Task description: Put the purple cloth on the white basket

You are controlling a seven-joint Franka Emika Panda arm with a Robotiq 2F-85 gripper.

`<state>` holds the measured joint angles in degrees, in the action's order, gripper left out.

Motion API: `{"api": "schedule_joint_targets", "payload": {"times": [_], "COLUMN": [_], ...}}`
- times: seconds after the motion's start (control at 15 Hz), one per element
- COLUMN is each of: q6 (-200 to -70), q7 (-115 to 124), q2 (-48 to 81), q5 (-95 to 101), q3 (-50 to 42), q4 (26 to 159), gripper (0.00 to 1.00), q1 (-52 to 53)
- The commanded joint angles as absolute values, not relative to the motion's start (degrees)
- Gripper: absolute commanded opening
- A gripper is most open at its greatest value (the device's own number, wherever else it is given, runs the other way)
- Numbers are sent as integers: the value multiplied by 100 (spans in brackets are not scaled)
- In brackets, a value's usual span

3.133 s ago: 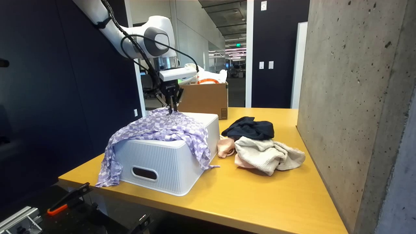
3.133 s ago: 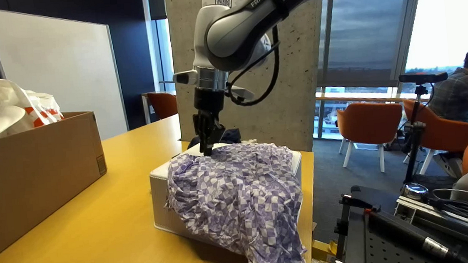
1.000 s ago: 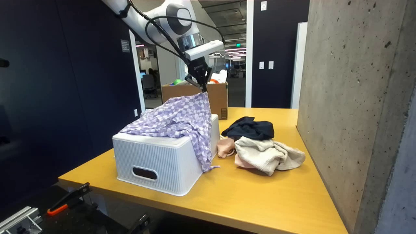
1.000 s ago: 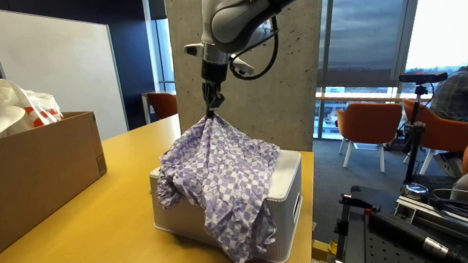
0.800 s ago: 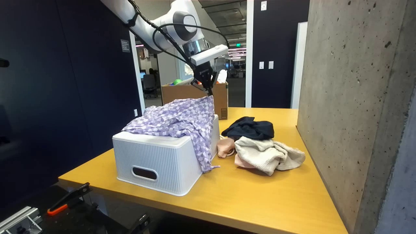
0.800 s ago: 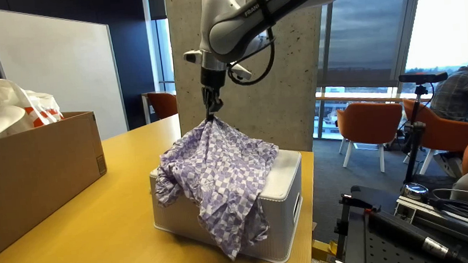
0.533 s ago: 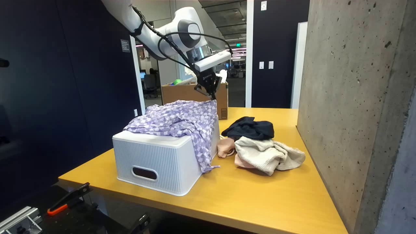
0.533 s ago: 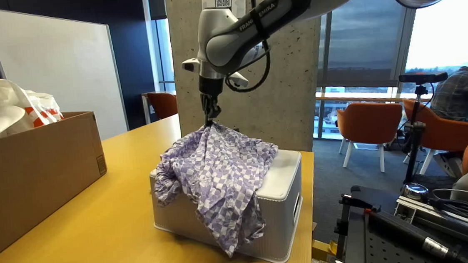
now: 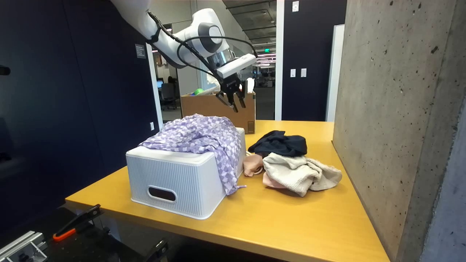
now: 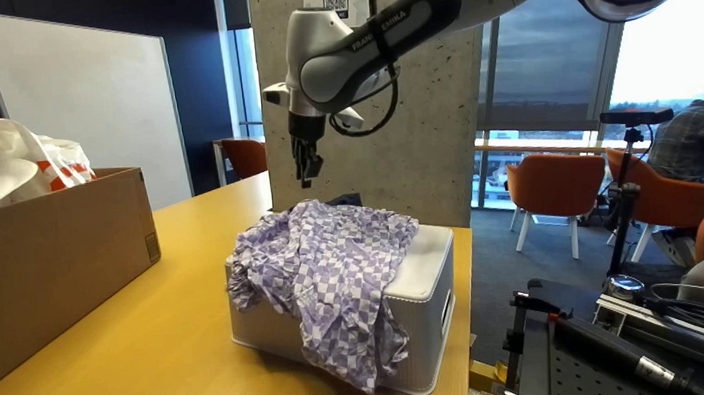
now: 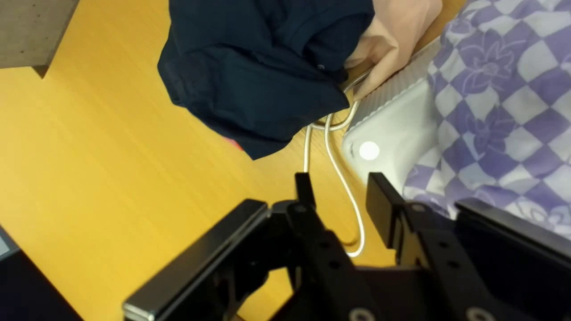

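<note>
Your white basket [image 9: 145, 173] appears to stand bottom up, its flat closed face on top, so the purple cloth [image 9: 196, 134] can only lie on it, not in it; there it lies, bunched across the top. It hangs down both long sides, which probably balances it and keeps it from sliding; one tip seems to touch the desk [image 9: 305, 218], and the cloth stops short of the end with the handle slot [image 9: 162, 194]. Your hand [image 9: 239, 107] hovers by the corner away from that slot, its two fingers [image 11: 381, 209] parted with nothing pinched, apart from the cloth, so you can likely count the placing as done. The navy cloth [image 9: 278, 143], beige cloth [image 9: 291, 173] and peach fabric [image 9: 252, 165] sit beside the basket, presumably because this task has no use for them. Counted, you have one basket, one purple cloth, one navy, one beige, and one cardboard box [image 9: 200, 103] beyond; the peach shows in two patches, perhaps one piece. The wrist view adds a looping pale cord [image 11: 327, 133]; you cannot tell whether it is one length.
</note>
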<state>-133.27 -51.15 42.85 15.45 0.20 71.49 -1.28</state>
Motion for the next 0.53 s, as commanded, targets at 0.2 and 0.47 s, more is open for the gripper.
{"api": "schedule_joint_targets", "payload": {"times": [0.2, 0.47], "q6": [-12869, -12030], "q7": [-4446, -3752], "q2": [3312, 2762], "q5": [1770, 1691], "q3": [-28, 28], "q4": [7214, 7386], "gripper": [92, 100], "q1": [232, 400]}}
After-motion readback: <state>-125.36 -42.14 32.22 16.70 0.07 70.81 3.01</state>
